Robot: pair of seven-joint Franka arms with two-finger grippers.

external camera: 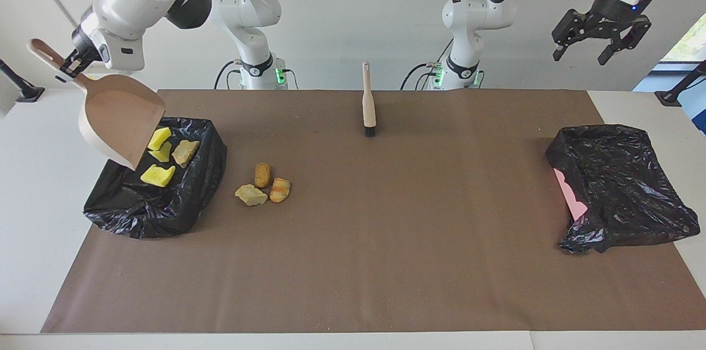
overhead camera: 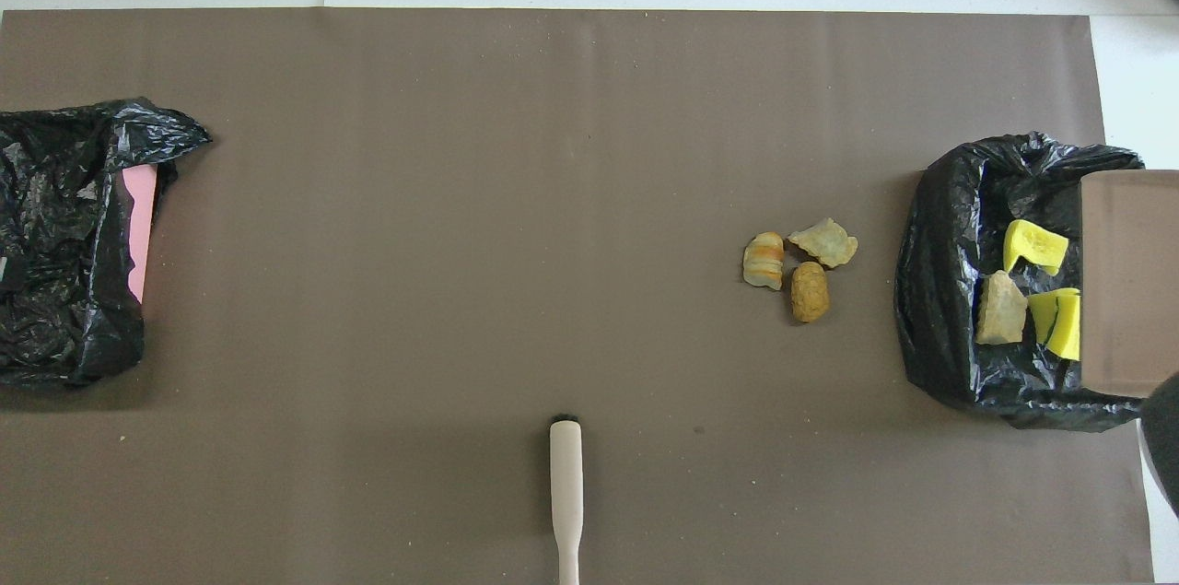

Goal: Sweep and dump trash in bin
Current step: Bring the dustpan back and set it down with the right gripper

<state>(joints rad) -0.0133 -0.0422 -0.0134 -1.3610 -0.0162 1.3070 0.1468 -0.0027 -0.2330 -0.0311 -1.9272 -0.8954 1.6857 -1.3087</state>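
My right gripper (external camera: 73, 65) is shut on the handle of the pale dustpan (external camera: 118, 118), which is tilted mouth-down over the black-bagged bin (external camera: 165, 212) at the right arm's end of the table. Yellow sponge chunks (external camera: 158, 175) and a tan piece (external camera: 185, 152) are in the bin below the pan's lip; they also show in the overhead view (overhead camera: 1034, 246). Three tan-brown trash pieces (external camera: 262, 175) lie on the brown mat beside the bin, also seen from overhead (overhead camera: 810, 291). My left gripper (external camera: 582, 57) is open and empty, raised high over the left arm's end.
The beige-handled brush (external camera: 368, 102) lies on the mat near the robots, mid-table, bristles pointing away from them (overhead camera: 566, 493). A second black-bagged bin (external camera: 623, 184) with a pink edge showing (external camera: 571, 195) stands at the left arm's end.
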